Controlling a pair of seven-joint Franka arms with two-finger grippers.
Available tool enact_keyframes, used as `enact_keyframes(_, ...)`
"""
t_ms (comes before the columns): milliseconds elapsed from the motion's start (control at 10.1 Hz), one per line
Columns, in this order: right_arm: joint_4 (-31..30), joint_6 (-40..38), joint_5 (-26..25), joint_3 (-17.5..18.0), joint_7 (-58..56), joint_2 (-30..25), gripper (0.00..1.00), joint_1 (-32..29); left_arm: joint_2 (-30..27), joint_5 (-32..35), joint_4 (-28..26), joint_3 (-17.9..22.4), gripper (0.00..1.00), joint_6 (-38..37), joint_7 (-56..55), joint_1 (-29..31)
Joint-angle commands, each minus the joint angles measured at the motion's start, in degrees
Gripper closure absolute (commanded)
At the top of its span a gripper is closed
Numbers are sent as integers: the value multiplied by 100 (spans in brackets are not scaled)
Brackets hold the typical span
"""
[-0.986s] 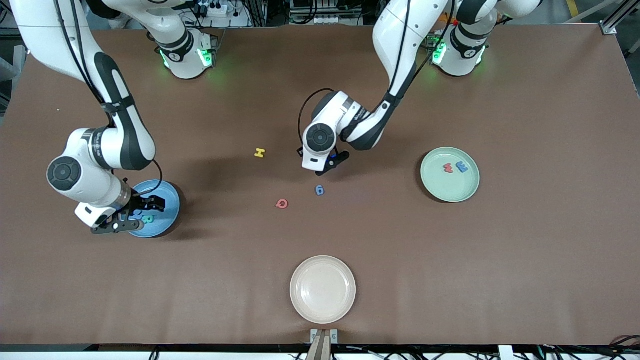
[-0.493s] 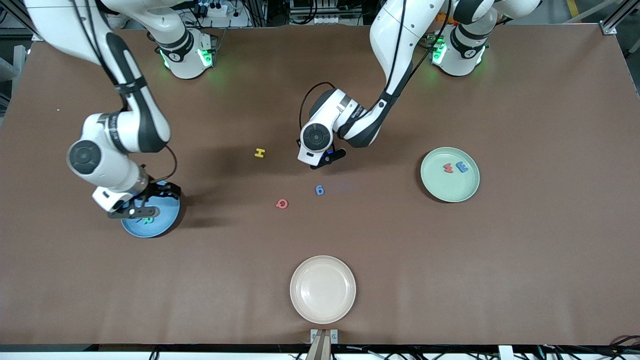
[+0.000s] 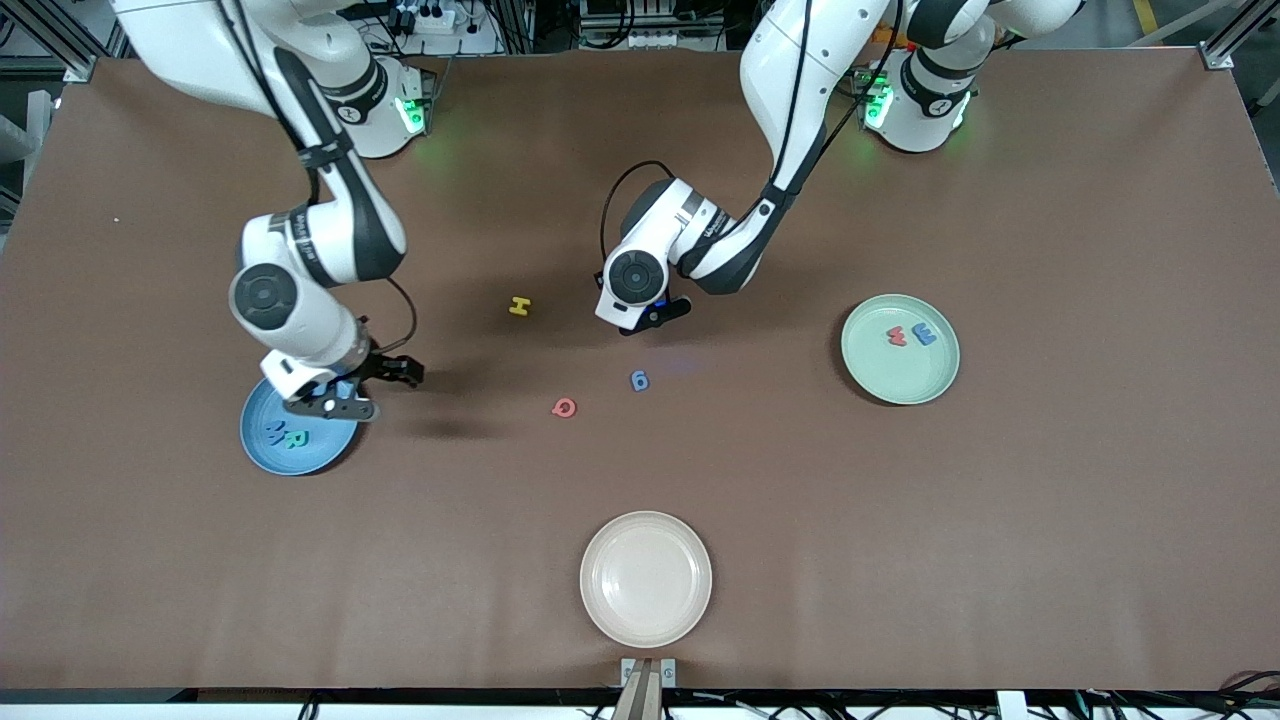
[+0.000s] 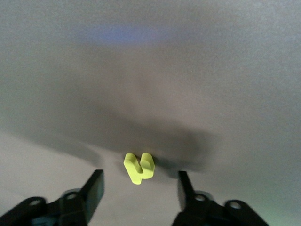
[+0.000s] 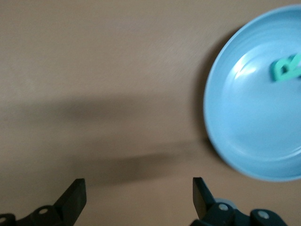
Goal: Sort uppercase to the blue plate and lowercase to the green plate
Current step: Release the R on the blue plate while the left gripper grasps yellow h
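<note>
left claw [image 4: 136,188]: fingers apart, straddling small hooked yellow foam r [image 4: 139,167] on matte brown tabletop [image 3: 1000,520]
right claw [image 5: 136,197]: wide open, empty, beside glossy round blue plate [image 5: 254,141]

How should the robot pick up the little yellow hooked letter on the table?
Probably straight from above, pinching across its narrow sides. The little yellow hooked letter lies flat on the brown table, so only its thin edges offer a hold. The left gripper already has a finger on each side of it, apart from it, with no other letters in the way.
</note>
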Motion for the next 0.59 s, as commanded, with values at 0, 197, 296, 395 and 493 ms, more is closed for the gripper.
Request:
enact_keyframes(0,-302,78,21,191,1121,-291,0,231,-133,-176,-147,33,40,-60,131,-10)
enact_keyframes(197,-328,175,21,463,1827,-291,0,250,-133,-167,-182,33,40,-60,174,-10)
enact_keyframes(296,-337,140,21,473,1777,-343,0,154,-142,-167,-217,33,40,-60,270,-10)
enact_keyframes(395,-346,149,12,473,1646,-387,0,-30,-255,-167,-357,33,40,-69,480,-10)
enact_keyframes(493,-337,166,12,473,1419,-388,0,-188,-300,-167,-410,33,40,-69,621,-10)
